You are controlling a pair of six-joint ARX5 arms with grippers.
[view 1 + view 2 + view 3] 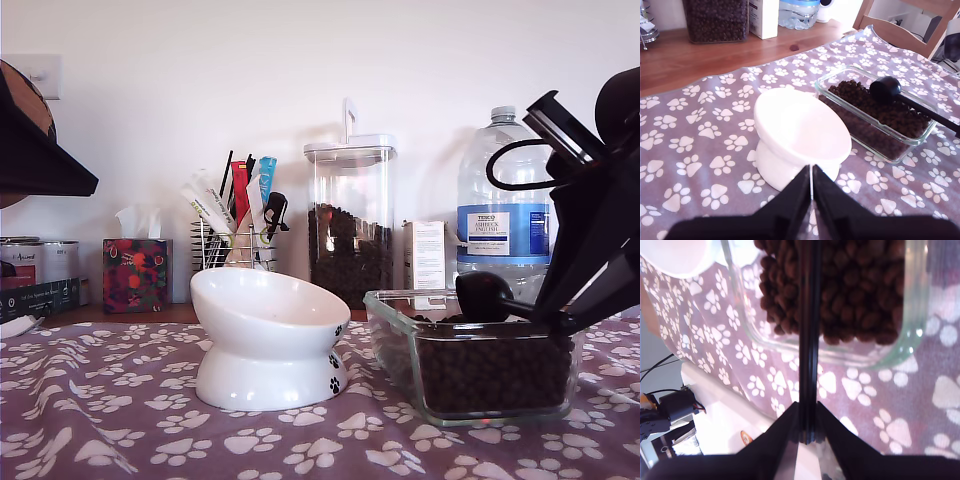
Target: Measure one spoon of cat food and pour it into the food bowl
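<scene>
While my second gripper [807, 432] pinches the black plastic spoon's [484, 296] handle, jaws clamped, dip its cup, seemingly unfilled, into the brown kibble cat food [495, 372]; my first gripper [812, 192] idles, jaws together.

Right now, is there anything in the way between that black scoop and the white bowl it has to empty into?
Nothing visible blocks it. The scoop, held by my second gripper, sits over the kibble in the glass dish. The white bowl stands just beside the dish; only the dish's wall lies between them.

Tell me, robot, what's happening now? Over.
My second gripper shut on the spoon, over the cat food. My first gripper shut, empty. Food bowl empty. Nothing in the way.
</scene>
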